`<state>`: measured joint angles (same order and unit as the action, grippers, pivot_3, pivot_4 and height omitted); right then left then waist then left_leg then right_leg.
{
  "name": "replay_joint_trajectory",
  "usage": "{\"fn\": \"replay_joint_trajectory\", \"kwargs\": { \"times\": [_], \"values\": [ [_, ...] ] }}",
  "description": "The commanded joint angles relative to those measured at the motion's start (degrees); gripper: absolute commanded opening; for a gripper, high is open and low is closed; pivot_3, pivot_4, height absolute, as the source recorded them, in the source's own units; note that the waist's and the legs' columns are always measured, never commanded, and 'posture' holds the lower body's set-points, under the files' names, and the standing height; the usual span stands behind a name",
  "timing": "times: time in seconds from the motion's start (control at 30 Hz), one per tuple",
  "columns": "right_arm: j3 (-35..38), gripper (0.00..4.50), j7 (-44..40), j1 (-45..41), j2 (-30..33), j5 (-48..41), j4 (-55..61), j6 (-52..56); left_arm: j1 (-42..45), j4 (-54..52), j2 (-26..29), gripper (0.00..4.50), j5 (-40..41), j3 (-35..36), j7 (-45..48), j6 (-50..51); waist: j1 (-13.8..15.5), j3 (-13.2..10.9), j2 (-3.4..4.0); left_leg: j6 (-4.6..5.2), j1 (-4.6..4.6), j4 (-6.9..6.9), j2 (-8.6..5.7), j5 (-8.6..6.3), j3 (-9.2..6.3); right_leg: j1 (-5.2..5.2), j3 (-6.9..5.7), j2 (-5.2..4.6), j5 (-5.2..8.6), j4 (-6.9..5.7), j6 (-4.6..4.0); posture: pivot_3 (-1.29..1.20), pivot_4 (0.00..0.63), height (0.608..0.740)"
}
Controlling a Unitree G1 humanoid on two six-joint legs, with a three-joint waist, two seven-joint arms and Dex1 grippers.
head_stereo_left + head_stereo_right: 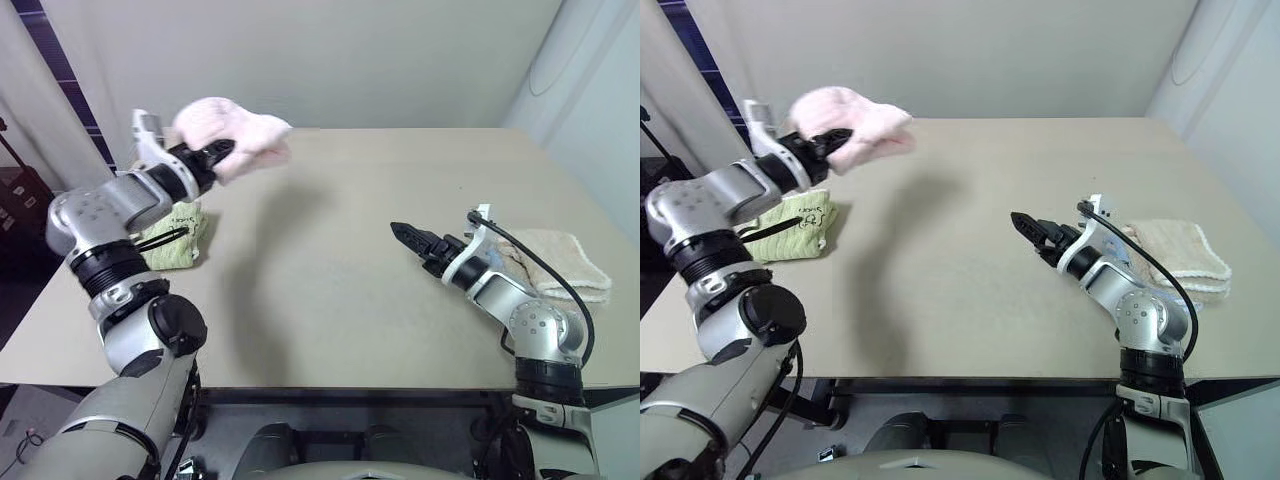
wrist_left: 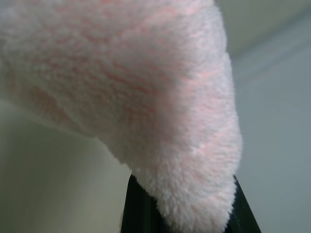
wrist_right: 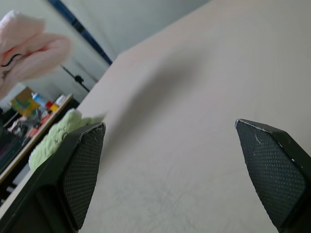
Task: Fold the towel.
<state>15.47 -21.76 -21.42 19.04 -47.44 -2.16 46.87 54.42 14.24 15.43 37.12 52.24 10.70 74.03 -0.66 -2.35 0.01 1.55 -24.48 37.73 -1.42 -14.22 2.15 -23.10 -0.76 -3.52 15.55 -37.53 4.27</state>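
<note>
— Left claw (image 1: pixel 222 150)?
— Clamped on the bunched pink towel (image 1: pixel 240 135), lifted clear above the table (image 1: pixel 330 300), near its far left edge.
— Right claw (image 1: pixel 402 232)?
— Fingers spread wide, empty, bare tabletop ahead; beige towel (image 1: pixel 560 262) behind it, green towel (image 1: pixel 180 238) under the left arm.

1. Towel (image 1: pixel 240 138): pale pink, fuzzy, with dark script.
2. Second towel (image 1: pixel 790 232): light green, ribbed, dark script.
3. Third towel (image 1: pixel 560 262): cream beige.
4. Tabletop (image 1: pixel 330 280): plain beige.
</note>
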Motion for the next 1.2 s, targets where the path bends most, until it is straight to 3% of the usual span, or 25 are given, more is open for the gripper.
{"fn": "replay_joint_trajectory", "kwargs": {
  "times": [0.03,0.23,0.6,0.83,0.87,0.93,1.2],
  "values": [
    [-1.56,4.5,-2.93,-3.38,-0.16,1.62,-2.02,-1.69,-1.75,-4.82,-0.7,0.0,3.17,5.73,-6.26,-3.99,0.03,0.0,-0.01,-0.01,0.0,0.01,0.0,0.0,0.0,0.0,0.0,0.0,0.0,-0.01,0.0,0.0,0.0,0.74],
    [-3.61,4.5,-5.81,-6.41,-0.59,4.38,-5.49,-2.9,-6.41,-0.7,1.28,0.0,6.92,9.93,-8.84,-10.05,-0.1,0.02,-0.05,-0.04,0.01,0.06,0.0,0.02,0.02,0.01,0.0,0.0,-0.01,-0.04,-0.01,0.0,0.0,0.74],
    [-6.39,4.5,-7.26,-5.65,-0.42,9.2,-4.89,-3.78,-7.8,20.67,8.61,0.0,5.1,2.04,-0.76,-26.51,-0.28,0.05,-0.1,-0.08,0.02,0.04,0.0,0.02,0.04,-0.04,0.01,0.0,0.0,-0.04,-0.04,0.0,0.0,0.74],
    [-6.22,4.5,-7.2,-4.04,0.71,10.97,-2.9,-3.44,-13.97,25.02,6.21,0.0,7.0,0.65,-1.4,-28.96,-0.34,0.05,-0.1,-0.08,0.0,-0.07,0.0,0.02,0.07,-0.1,0.07,-0.01,0.0,0.0,-0.04,0.0,0.0,0.74],
    [-6.3,4.5,-7.24,-3.77,1.03,11.33,-2.67,-3.45,-15.08,24.32,5.13,0.73,7.98,1.22,-2.39,-28.73,-0.32,0.05,-0.1,-0.08,0.01,-0.09,0.0,0.02,0.08,-0.11,0.07,-0.01,0.0,0.0,-0.04,0.0,0.0,0.74],
    [-6.17,4.5,-7.3,-3.5,1.44,11.66,-2.44,-3.3,-16.83,21.73,3.44,1.29,9.77,1.76,-3.93,-28.45,-0.31,0.06,-0.11,-0.08,0.01,-0.14,0.0,0.02,0.08,-0.12,0.08,-0.02,0.0,0.01,-0.04,0.0,0.0,0.74],
    [-5.76,4.5,-7.67,-3.75,1.88,12.65,-2.99,-3.67,-20.94,14.15,0.49,4.25,17.91,3.69,-6.44,-30.19,-0.53,0.1,-0.13,-0.07,0.1,-0.23,0.0,0.02,0.15,-0.11,0.13,-0.02,-0.01,-0.01,-0.04,0.0,0.0,0.74]
  ]
}}
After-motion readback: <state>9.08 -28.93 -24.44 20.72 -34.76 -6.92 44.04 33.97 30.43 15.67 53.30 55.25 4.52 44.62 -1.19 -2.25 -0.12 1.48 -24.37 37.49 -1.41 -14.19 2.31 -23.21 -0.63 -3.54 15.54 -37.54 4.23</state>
